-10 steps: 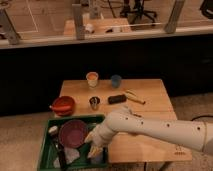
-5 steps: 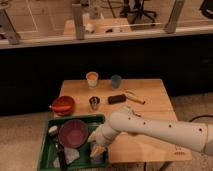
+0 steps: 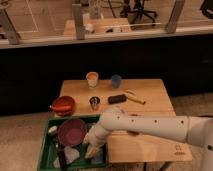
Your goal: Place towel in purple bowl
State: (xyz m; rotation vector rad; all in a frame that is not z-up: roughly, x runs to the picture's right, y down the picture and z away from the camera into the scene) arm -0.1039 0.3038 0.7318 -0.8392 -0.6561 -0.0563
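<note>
The purple bowl [image 3: 72,131] sits upright in the back half of a green bin [image 3: 46,145] at the table's front left. A pale towel [image 3: 70,155] lies crumpled on the bin floor just in front of the bowl. My gripper [image 3: 92,150] reaches down into the bin's front right part, right of the towel and below the bowl's right rim. My white arm [image 3: 150,127] stretches in from the right across the table's front. Whether the gripper touches the towel is not visible.
A red bowl [image 3: 63,105] stands on the wooden table [image 3: 150,107] behind the bin. Farther back are a cream cup [image 3: 92,78], a blue cup [image 3: 116,80], a metal cup [image 3: 94,103], a black object [image 3: 117,98] and a banana [image 3: 134,96]. A dark item [image 3: 61,159] lies in the bin.
The gripper has moved a little lower in the bin. Nothing else has moved.
</note>
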